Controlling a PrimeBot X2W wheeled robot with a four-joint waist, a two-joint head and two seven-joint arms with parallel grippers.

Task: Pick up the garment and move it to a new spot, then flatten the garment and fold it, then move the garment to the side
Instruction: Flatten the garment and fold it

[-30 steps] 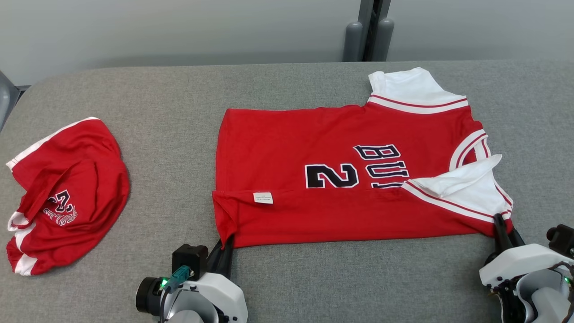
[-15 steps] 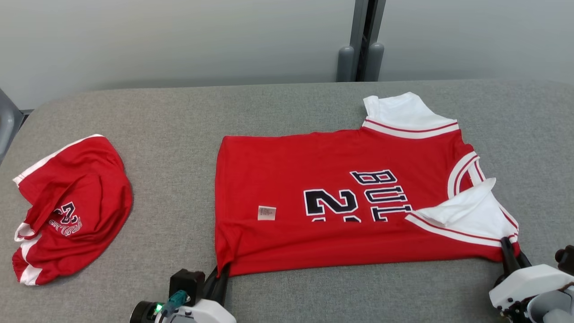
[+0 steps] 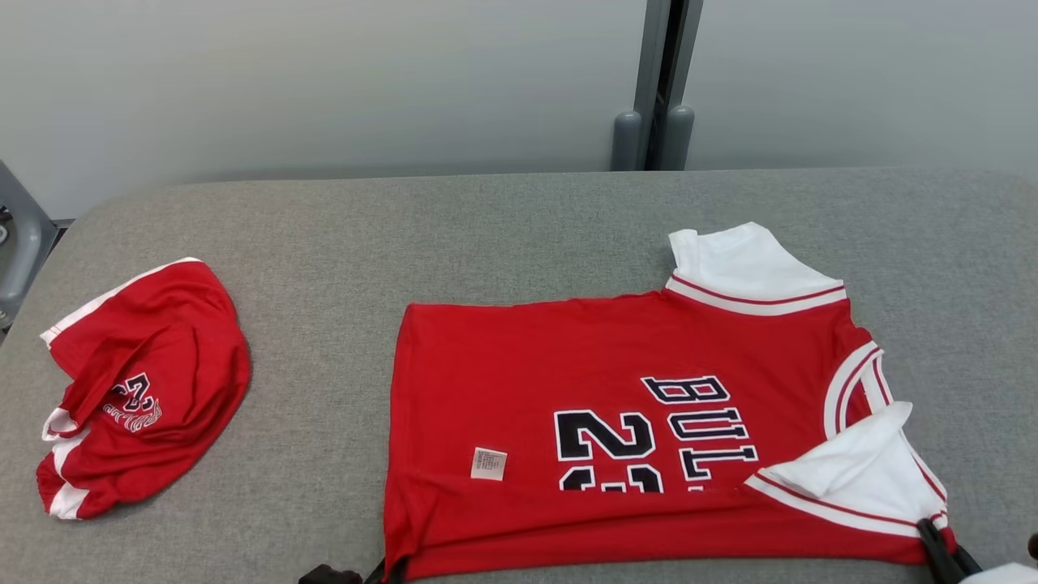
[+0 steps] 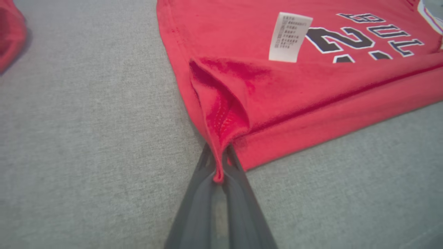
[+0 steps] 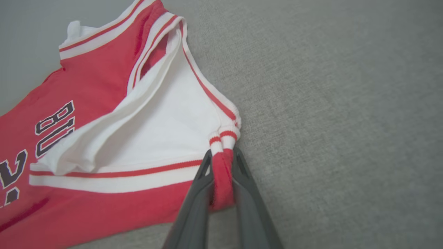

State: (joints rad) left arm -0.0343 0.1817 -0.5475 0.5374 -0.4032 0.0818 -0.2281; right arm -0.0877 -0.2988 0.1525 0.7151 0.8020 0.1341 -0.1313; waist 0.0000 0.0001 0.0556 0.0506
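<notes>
Since a second ago the head view has tilted, so both arms have all but dropped out of it at the bottom edge; against the grey cloth, though, the red jersey with white sleeves and black "BULLS 2" lettering (image 3: 616, 422) also looks drawn toward the robot, its near fold now flatter.

Nearest, the left gripper (image 4: 218, 166) is pinched tight on the jersey's near hem corner, red fabric bunched between its dark fingers. The right gripper (image 5: 223, 173) is clamped on the red-and-white striped cuff of the near sleeve (image 5: 223, 138), with a thick roll of cloth in the narrow gap.

Beyond them the jersey lies spread on the grey fabric-covered table (image 3: 519, 235), its near edge folded over the lettering and a white care label (image 3: 489, 463) showing. Farther left, well apart, sits a crumpled red garment with white trim (image 3: 138, 389).

Judging by this, relocating and flattening look done and the first fold is laid; further folds and the move aside remain.
</notes>
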